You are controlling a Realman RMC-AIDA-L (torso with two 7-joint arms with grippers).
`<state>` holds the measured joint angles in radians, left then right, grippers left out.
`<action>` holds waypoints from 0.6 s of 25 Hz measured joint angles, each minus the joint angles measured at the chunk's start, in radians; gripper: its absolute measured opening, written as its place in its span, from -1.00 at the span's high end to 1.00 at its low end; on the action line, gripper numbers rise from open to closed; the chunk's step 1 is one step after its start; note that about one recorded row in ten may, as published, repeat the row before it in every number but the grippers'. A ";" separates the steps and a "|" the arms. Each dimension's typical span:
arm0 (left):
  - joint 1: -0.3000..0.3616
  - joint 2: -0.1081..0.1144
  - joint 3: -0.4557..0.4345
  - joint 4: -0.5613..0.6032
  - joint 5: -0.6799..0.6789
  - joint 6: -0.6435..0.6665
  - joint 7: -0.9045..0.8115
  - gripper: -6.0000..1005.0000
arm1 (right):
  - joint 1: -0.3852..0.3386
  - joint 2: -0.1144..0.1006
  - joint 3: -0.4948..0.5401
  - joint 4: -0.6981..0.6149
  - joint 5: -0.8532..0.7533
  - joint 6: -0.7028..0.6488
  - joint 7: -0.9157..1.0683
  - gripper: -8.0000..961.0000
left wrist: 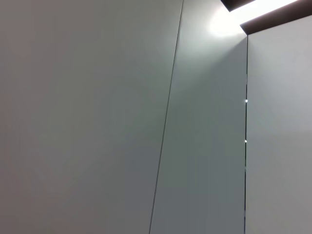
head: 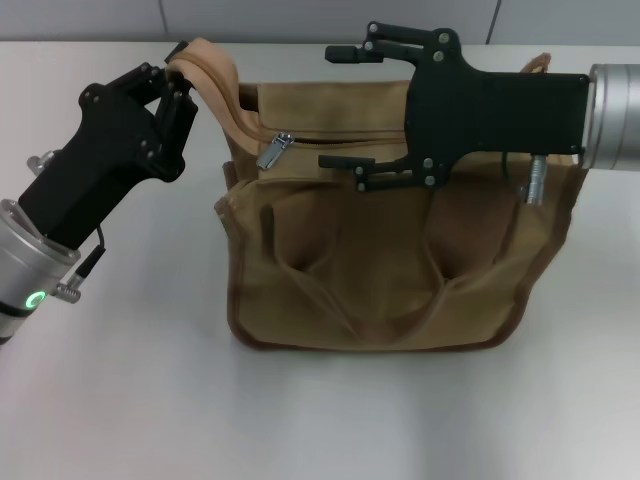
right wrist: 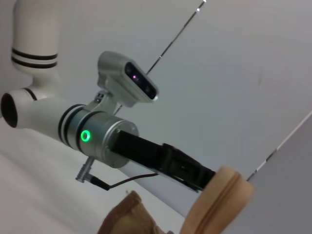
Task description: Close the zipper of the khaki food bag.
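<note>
The khaki food bag (head: 380,270) stands at the table's middle, its handle straps (head: 330,275) hanging down the front. The zipper (head: 330,133) runs along the top, and its silver pull tab (head: 275,150) lies near the bag's left end. My left gripper (head: 178,75) is shut on the tan strap (head: 215,80) at that end and holds it raised; the right wrist view shows the same strap (right wrist: 219,200) in the left gripper (right wrist: 202,180). My right gripper (head: 342,108) hovers open over the bag's top, just right of the pull tab, touching nothing.
The white table (head: 120,400) spreads around the bag, with grey wall panels (head: 300,20) behind it. The left wrist view shows only wall panels (left wrist: 97,122) and a bright light. A metal connector (head: 533,180) sticks out under my right wrist.
</note>
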<state>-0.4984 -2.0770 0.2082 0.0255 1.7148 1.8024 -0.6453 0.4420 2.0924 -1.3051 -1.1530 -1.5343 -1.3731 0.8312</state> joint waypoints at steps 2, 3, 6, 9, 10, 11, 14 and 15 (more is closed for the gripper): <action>-0.007 0.000 -0.010 -0.009 0.000 0.001 0.000 0.91 | 0.001 0.000 -0.014 0.001 0.006 0.006 -0.024 -0.67; -0.013 0.000 -0.013 -0.017 0.000 0.002 -0.001 0.91 | 0.002 0.000 -0.023 0.001 0.009 0.010 -0.041 -0.67; -0.027 0.000 -0.015 -0.028 0.001 0.007 -0.001 0.91 | 0.004 0.000 -0.045 0.003 0.011 0.026 -0.069 -0.67; -0.041 -0.001 -0.015 -0.036 0.001 0.034 -0.001 0.91 | -0.001 0.000 -0.066 0.011 0.036 0.047 -0.112 -0.67; -0.045 -0.001 -0.015 -0.037 0.001 0.045 -0.001 0.91 | -0.004 0.000 -0.069 0.014 0.048 0.051 -0.124 -0.67; -0.051 -0.002 -0.015 -0.038 0.001 0.052 -0.001 0.91 | -0.008 0.000 -0.072 0.020 0.065 0.055 -0.141 -0.67; -0.064 -0.001 -0.015 -0.038 0.001 0.062 -0.001 0.91 | -0.016 0.000 -0.072 0.035 0.089 0.057 -0.170 -0.67; -0.065 -0.001 -0.016 -0.038 0.001 0.063 -0.001 0.91 | -0.018 0.000 -0.072 0.039 0.090 0.059 -0.173 -0.67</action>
<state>-0.5637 -2.0777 0.1921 -0.0123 1.7155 1.8658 -0.6459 0.4242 2.0924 -1.3776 -1.1136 -1.4447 -1.3145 0.6577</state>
